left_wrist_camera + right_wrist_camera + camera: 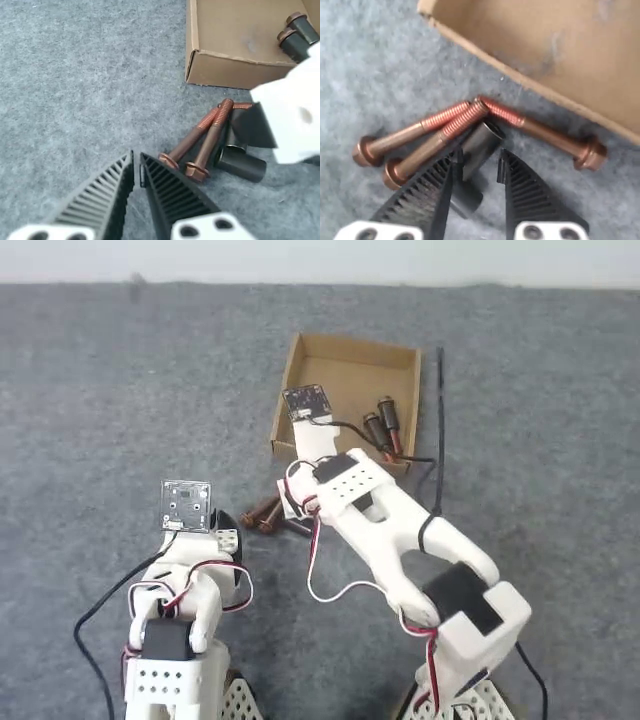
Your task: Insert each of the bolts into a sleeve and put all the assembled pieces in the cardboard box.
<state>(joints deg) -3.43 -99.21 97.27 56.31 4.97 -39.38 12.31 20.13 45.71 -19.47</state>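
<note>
Three copper bolts lie fanned on the grey carpet just in front of the cardboard box. A dark sleeve lies among them, and my right gripper stands open with a finger on each side of it. A second sleeve lies nearer the front, partly under the left finger. In the left wrist view two bolts and the black sleeves sit beside the white right gripper. My left gripper is shut and empty, just short of the bolt heads. Two assembled pieces lie inside the box.
The box stands right behind the bolts, its near wall close to the right gripper. A black cable runs along the box's right side. Open carpet stretches to the left of the box and bolts.
</note>
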